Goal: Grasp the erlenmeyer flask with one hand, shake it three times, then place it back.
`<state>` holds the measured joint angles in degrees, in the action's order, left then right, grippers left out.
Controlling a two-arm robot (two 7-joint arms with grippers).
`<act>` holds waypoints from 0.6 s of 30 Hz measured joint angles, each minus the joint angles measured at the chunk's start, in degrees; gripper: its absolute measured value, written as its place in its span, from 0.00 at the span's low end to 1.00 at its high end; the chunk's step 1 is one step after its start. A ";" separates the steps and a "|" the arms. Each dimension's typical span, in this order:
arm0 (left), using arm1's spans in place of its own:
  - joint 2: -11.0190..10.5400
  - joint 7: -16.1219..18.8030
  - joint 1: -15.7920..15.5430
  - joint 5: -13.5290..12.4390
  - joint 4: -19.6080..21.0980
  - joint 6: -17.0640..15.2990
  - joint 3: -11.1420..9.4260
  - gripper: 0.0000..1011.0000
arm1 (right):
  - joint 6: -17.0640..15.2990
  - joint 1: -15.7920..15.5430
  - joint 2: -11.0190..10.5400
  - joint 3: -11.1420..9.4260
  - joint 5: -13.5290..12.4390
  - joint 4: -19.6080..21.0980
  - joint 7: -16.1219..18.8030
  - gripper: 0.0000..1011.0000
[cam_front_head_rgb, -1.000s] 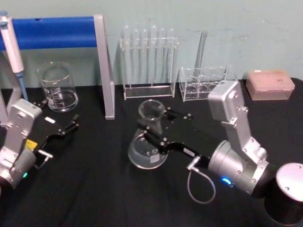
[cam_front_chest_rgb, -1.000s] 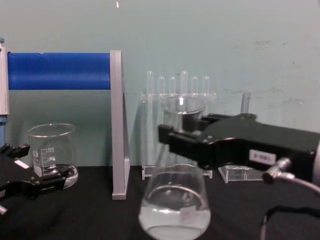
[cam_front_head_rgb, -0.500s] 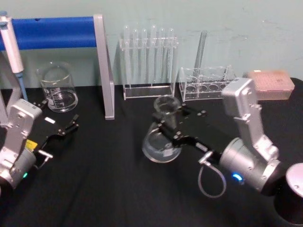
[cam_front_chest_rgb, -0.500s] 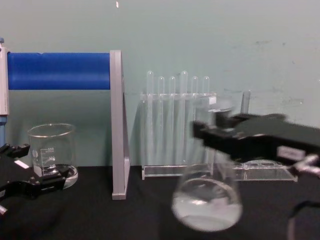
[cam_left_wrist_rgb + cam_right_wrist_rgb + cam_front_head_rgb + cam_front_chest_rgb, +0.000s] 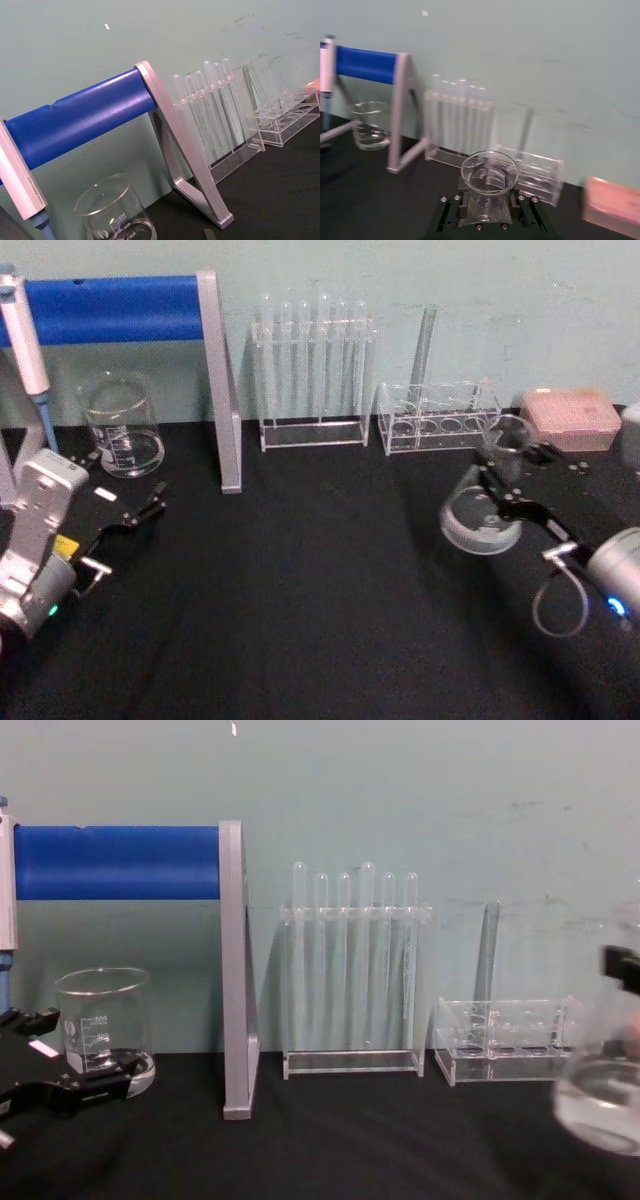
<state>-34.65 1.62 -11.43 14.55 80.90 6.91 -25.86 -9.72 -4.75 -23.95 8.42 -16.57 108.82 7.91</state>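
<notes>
**A:** Largest entry first.

**B:** Table (image 5: 300, 640), black cloth. Along its back edge:
- stand with blue bar (image 5: 110, 308), back-left corner
- tall test-tube rack (image 5: 315, 380), middle
- low clear rack (image 5: 438, 420), next toward the right
- pink box (image 5: 570, 418), back-right corner

**A:** Arms?

**B:** Two.
- Right gripper (image 5: 510, 468): near the table's right edge, in front of the low clear rack. Its jaws are clamped on the neck of the erlenmeyer flask (image 5: 480, 520).
- Left gripper (image 5: 155, 500): near the left edge, parked. Its jaws stand apart with nothing between them.

**A:** Glassware?

**B:** Beaker (image 5: 122, 430): standing at the back-left below the blue bar, just beyond the left gripper. Flask: rim uppermost and roughly upright, close to the right edge and well apart from the beaker. It appears to be carried clear of the cloth, though I cannot tell for certain.

**A:** Step in hand?

**B:** Judged: the shake, with the flask held out at one end of a swing. The number of shakes done cannot be read here.

**A:** Next move requires?

**B:**
- Keep a firm hold on the neck while finishing the swings.
- Stay clear of the low clear rack and the pink box.
- Bring the flask over bare cloth and lower it until the base sits flat.
- Only then part the jaws and draw back level, so the rim is not caught.
</notes>
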 joint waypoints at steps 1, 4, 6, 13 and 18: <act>0.00 0.00 0.00 0.00 0.00 0.00 0.00 0.99 | -0.10 -0.76 0.06 -0.96 0.09 0.32 -0.48 0.44; 0.00 0.00 0.00 0.00 0.00 0.00 0.00 0.99 | -0.26 -1.60 0.18 -2.17 0.25 0.68 -1.01 0.44; 0.00 0.00 0.00 0.00 0.00 0.00 0.00 0.99 | -0.42 -1.95 0.36 -2.78 0.41 0.76 -1.11 0.44; 0.00 0.00 0.00 0.00 0.00 0.00 0.00 0.99 | -0.72 0.02 1.03 -0.88 1.08 -0.52 1.75 0.44; 0.00 0.00 0.00 0.00 0.00 0.00 0.00 0.99 | -0.71 3.16 1.64 2.78 1.54 -2.41 5.73 0.44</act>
<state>-34.64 1.62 -11.43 14.55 80.90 6.91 -25.86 -10.43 -1.58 -22.31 11.20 -15.03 106.41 13.64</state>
